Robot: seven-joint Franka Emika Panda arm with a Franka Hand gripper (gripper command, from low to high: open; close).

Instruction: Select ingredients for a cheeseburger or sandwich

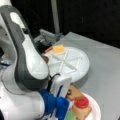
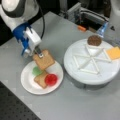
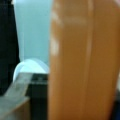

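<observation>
Between the jaws, a toast square (image 2: pixel 44 60) hangs above the sandwich (image 2: pixel 46 79).

Tan toast (image 2: pixel 44 60); red disc (image 2: pixel 51 79); green disc (image 2: pixel 36 71); patty (image 2: pixel 94 40) seemingly brown.

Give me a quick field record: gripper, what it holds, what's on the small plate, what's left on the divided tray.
gripper: shut on a toast square, above the small plate's far-left edge in a front view
held toast: tan-brown, hanging over the plate, fills the wrist view
small plate: white, holds the pieces below
second toast: flat on the plate
red disc: on the second toast
green disc: on the plate, beside the second toast
divided tray: white, round
cheese square: on the tray's right edge
brown patty: at the tray's far side
</observation>
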